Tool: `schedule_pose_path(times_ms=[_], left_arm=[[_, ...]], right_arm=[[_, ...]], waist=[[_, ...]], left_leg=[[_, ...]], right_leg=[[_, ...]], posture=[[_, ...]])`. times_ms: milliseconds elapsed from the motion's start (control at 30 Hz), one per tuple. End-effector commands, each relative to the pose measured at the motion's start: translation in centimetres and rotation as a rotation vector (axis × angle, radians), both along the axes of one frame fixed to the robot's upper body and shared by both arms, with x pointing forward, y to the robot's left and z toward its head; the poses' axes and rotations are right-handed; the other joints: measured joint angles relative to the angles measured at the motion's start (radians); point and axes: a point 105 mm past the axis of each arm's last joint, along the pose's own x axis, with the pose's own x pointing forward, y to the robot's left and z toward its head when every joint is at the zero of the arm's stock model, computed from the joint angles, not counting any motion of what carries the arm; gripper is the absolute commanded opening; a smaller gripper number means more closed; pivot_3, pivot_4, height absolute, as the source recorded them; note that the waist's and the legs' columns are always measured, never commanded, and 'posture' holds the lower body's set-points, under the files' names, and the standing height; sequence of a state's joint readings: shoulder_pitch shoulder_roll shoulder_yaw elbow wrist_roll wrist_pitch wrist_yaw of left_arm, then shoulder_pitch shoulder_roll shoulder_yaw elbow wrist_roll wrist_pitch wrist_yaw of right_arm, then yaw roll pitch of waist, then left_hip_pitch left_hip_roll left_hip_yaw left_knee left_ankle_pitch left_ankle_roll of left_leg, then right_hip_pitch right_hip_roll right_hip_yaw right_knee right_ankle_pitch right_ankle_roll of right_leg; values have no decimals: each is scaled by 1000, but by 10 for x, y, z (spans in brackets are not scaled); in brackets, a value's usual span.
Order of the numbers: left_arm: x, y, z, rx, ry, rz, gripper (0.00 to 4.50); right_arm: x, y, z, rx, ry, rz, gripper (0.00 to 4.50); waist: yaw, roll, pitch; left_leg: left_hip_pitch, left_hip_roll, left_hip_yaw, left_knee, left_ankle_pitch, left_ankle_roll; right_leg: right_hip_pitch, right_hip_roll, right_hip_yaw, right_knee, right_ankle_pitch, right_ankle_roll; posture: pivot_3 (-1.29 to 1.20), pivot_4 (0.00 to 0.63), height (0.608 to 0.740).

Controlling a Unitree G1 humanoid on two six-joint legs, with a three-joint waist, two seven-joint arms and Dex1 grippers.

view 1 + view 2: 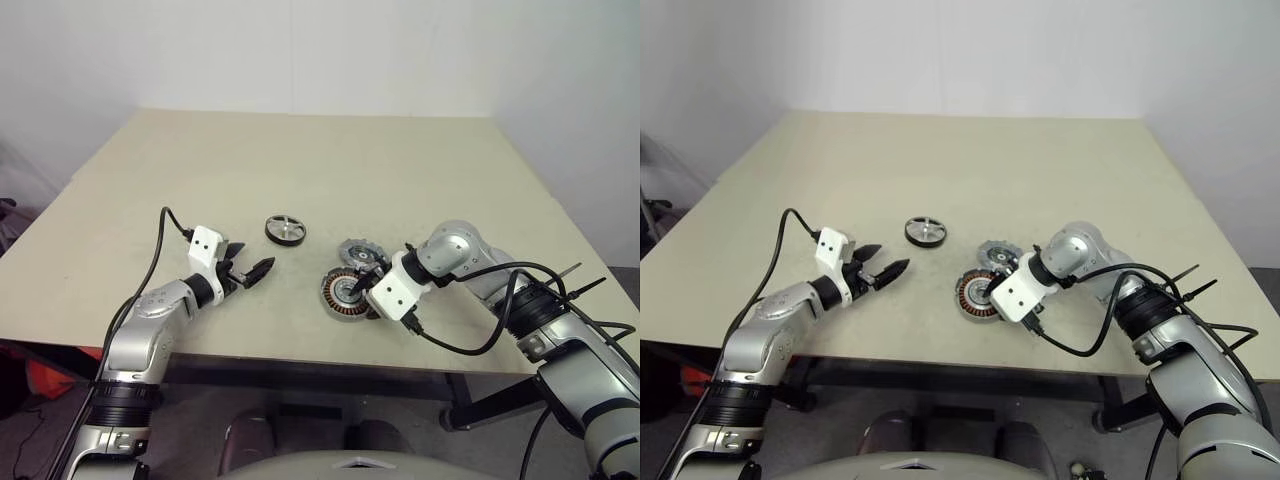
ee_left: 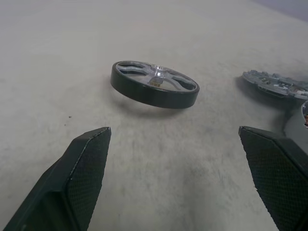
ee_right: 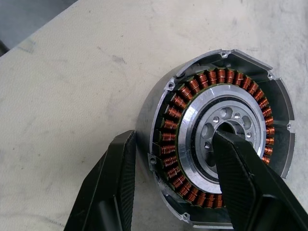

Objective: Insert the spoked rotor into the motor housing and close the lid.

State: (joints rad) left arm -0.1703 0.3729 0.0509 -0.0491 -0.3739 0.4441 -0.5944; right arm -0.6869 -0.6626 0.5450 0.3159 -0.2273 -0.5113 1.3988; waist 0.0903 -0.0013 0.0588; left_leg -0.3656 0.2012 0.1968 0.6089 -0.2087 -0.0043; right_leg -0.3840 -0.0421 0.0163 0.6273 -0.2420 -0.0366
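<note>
The beige surface [image 1: 300, 170] carries three parts near the middle of its front edge. The motor housing [image 1: 345, 293] lies closest to that edge. The right end effector [image 3: 175, 159] straddles the housing's wall, one finger [image 3: 240, 173] in the silver centre, the other outside, clamped. The lid [image 1: 362, 254] lies just behind the housing. The spoked rotor [image 1: 286, 230] lies apart, further left. The left end effector [image 1: 252, 270] hovers wide and empty near the rotor.

Left gripper [image 1: 262, 270] hovers level with jaws wide; right gripper [image 3: 173, 178] angles downward, jaws part-open.
</note>
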Motion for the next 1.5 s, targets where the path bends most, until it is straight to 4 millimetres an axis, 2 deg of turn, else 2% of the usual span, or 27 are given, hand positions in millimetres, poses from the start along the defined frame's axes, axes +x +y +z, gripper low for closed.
schedule_pose_path(times_ms=[33, 167, 300, 500, 600, 700, 800, 933, 1067, 1167, 1300, 1500], left_arm=[[4, 4, 13, 3, -58, 15, 4500], [5, 3, 12, 10, -56, 15, 4500], [5, 1, 12, 13, -58, 11, 4500], [5, -1, 9, 15, -54, 10, 4500], [5, -1, 8, 16, -51, 15, 4500], [5, -2, 8, 19, -52, 16, 4500], [3, -3, 7, 17, -49, 12, 4500], [1, -2, 4, 18, -38, 14, 4500], [0, -1, 4, 16, -37, 15, 4500], [1, 1, 3, 18, -36, 27, 4500], [-1, -2, 1, 19, -27, 7, 4500], [2, -7, 0, 29, -21, -28, 4500]], right_arm=[[14, -2, 9, 6, -23, -63, 1964], [38, -3, 29, 24, -83, -133, 1964], [56, -10, 36, 4, -128, -171, 1964], [66, -13, 42, -4, -157, -180, 1964], [63, -8, 36, 7, -95, -190, 1964], [64, -11, 24, -7, -85, -216, 2991], [59, -6, 32, 52, -88, -196, 3971], [49, 2, 57, 163, -62, -192, 3971], [37, 0, 80, 299, -22, -262, 3971], [48, -24, 79, 368, 16, -490, 3971], [63, -79, 58, 407, 64, -817, 3971], [53, -120, 48, 567, 260, -1047, 3971]], waist=[[0, 0, 0], [-9, 0, 1], [-10, -1, 2], [-11, -1, 2], [-13, -1, 2], [-15, -1, 2], [-16, -1, 2], [-15, -1, 2], [-8, -1, 2], [2, -1, 2], [9, -1, 2], [2, 1, 2]], left_leg=[[0, 0, 0, 0, 0, 0], [-2, 0, 0, 3, 0, -1], [-4, -1, 0, 4, 0, -1], [-15, -1, 0, 5, 0, 1], [-18, 0, 0, 5, -1, 2], [-17, 1, -1, 5, -1, 2], [-17, 1, -1, 6, 0, 1], [-16, 1, -2, 6, 0, 1], [-16, 1, -3, 6, 0, 1], [-14, 1, -4, 5, 0, 1], [-10, 1, -4, 5, 1, -1], [-7, 0, -4, 5, 2, -2]], right_leg=[[0, 0, 0, 0, 0, 0], [-2, 0, 0, 3, 1, 0], [-6, -3, -1, 7, 0, -1], [-17, -2, -3, 11, 0, -1], [-20, -2, -4, 12, 0, -2], [-20, -2, -6, 13, -1, -3], [-19, -2, -7, 13, -1, -3], [-18, -2, -8, 13, -1, -3], [-16, -2, -9, 13, -1, -3], [-13, -2, -10, 12, -1, -3], [-8, -3, -11, 10, -1, -3], [-5, -4, -11, 9, -2, -3]], posture=[[0, 0, 740], [0, 0, 740], [0, 0, 740], [0, 0, 740], [0, 0, 740], [0, 0, 740], [0, 0, 740], [0, 0, 740], [0, 0, 740], [0, 0, 740], [0, 0, 740], [0, 0, 740]])
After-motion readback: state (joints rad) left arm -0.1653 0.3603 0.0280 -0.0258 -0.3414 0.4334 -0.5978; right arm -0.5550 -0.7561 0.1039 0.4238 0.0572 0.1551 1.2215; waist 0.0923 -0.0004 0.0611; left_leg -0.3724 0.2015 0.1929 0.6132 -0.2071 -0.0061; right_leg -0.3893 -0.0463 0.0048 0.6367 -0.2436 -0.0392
